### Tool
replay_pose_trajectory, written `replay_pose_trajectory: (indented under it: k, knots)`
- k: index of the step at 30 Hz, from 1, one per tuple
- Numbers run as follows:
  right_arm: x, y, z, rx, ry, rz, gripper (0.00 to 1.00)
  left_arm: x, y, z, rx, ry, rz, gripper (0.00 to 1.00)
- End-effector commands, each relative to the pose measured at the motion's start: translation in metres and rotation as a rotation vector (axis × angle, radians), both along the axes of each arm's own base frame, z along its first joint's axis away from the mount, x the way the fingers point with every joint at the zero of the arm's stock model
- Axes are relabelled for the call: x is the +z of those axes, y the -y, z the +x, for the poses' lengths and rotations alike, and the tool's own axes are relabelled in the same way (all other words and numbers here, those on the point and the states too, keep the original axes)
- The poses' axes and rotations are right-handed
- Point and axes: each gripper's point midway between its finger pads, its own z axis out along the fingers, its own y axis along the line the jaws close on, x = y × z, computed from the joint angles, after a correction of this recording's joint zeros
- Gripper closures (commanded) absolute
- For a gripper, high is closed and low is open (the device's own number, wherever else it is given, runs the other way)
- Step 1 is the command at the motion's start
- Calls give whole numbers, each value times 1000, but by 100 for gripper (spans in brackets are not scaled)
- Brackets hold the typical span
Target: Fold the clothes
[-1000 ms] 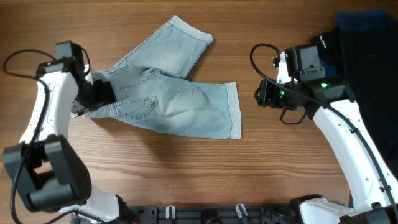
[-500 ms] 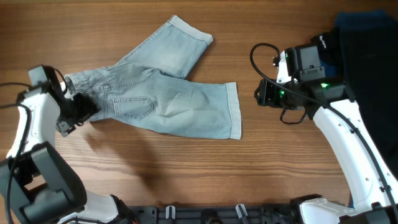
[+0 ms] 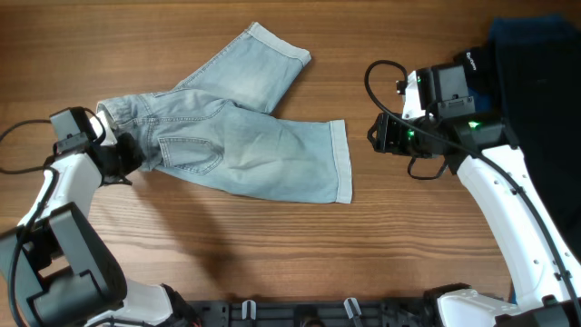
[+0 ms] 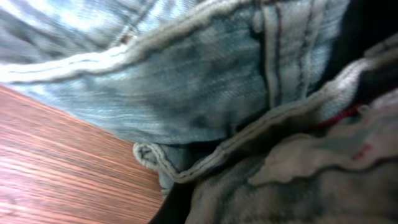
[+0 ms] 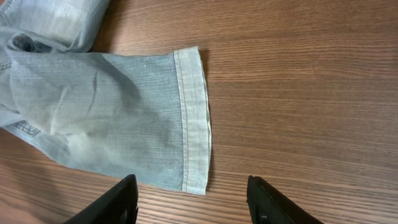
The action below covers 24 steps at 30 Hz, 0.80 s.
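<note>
Left jaws shifted onto stitched waistband (image 4: 186, 81), clamped on faded denim shorts (image 3: 245, 145), right jaws parted above grained wooden table (image 5: 298, 93)

The left claw (image 3: 130, 156) pinches the waistband of the denim shorts (image 3: 254, 150); the right claw (image 3: 375, 138) hovers past their hem.
</note>
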Motion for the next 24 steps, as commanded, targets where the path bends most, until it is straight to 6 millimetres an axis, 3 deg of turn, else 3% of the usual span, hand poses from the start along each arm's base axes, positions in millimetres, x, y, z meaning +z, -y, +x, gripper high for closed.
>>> replay_pose_trajectory:
  k: [1, 6, 10, 14, 18, 23, 24]
  knots:
    - [-1, -2, 1, 18, 0, 12, 43, 47, 39, 2, -99, 111, -191, 96]
    - [-1, 2, 2, 13, 7, -14, 43, 116, 62, -38, -101, 87, -232, 96]
    - [-11, 19, 8, -33, 2, -109, 38, 148, 76, -80, -35, 68, -248, 96]
    - [-39, 17, 11, -33, -64, -117, 39, 148, 80, -124, 73, -54, -230, 96]
    - [-78, 12, 10, -18, -176, -110, 41, 143, 75, -139, 99, -118, -185, 89]
    - [-127, 9, -1, -5, -342, -119, 41, 140, 74, -146, 108, -152, -174, 67]
    - [-134, 5, -4, 13, -369, -102, 41, 139, 72, -147, 111, -160, -167, 51]
